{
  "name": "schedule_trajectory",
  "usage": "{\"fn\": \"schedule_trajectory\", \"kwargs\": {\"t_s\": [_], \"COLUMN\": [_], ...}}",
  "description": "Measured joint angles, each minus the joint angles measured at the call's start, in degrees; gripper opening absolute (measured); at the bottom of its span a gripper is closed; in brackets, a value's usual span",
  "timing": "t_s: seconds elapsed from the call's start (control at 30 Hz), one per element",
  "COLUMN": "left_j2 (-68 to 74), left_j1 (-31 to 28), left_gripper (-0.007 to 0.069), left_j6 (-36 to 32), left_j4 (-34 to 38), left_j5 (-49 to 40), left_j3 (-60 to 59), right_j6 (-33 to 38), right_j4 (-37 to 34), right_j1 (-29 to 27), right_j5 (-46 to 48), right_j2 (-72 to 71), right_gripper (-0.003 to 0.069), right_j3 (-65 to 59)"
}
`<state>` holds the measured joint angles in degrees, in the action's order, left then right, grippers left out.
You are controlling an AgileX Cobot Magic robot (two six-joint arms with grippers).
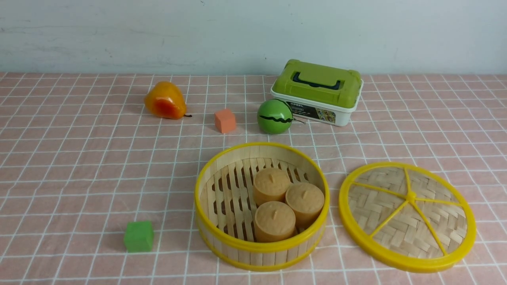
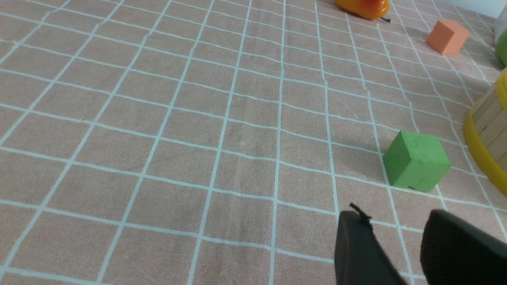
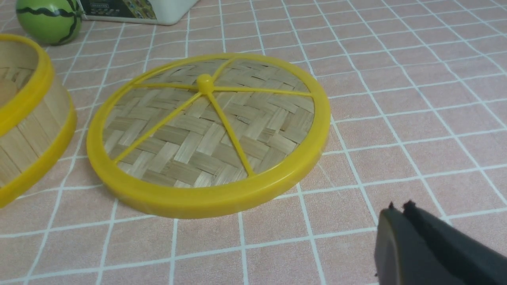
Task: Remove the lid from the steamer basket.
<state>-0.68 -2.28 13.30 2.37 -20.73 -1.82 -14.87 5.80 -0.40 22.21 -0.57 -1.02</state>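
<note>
The steamer basket [image 1: 261, 247] stands open near the front middle of the table, with three tan round buns [image 1: 274, 221] inside. Its wall also shows in the left wrist view [image 2: 489, 118] and in the right wrist view [image 3: 23, 118]. The lid [image 1: 408, 215] lies flat on the cloth just right of the basket; it also fills the right wrist view [image 3: 206, 134]. My right gripper [image 3: 398, 208] is shut and empty, a little short of the lid. My left gripper [image 2: 392, 217] is open and empty near a green cube [image 2: 416, 160]. Neither gripper shows in the front view.
A green cube [image 1: 138, 236] lies front left of the basket. Behind it lie an orange cube [image 1: 225, 120], a pear [image 1: 165, 101], a small toy watermelon [image 1: 274, 116] and a white box with a green lid [image 1: 317, 91]. A checked pink cloth [image 1: 79, 178] covers the table.
</note>
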Motion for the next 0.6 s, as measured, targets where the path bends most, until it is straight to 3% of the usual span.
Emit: {"fn": "schedule_trajectory", "kwargs": {"t_s": [0.6], "left_j2": [0.0], "left_j1": [0.0], "left_gripper": [0.0239], "left_j6": [0.0], "left_j4": [0.0], "left_j5": [0.0], "left_j3": [0.0], "right_j6": [0.11], "right_j4": [-0.05], "right_j1": [0.0], "right_j5": [0.06], "right_j2": [0.0], "right_gripper": [0.0003], "right_j3": [0.0]}}
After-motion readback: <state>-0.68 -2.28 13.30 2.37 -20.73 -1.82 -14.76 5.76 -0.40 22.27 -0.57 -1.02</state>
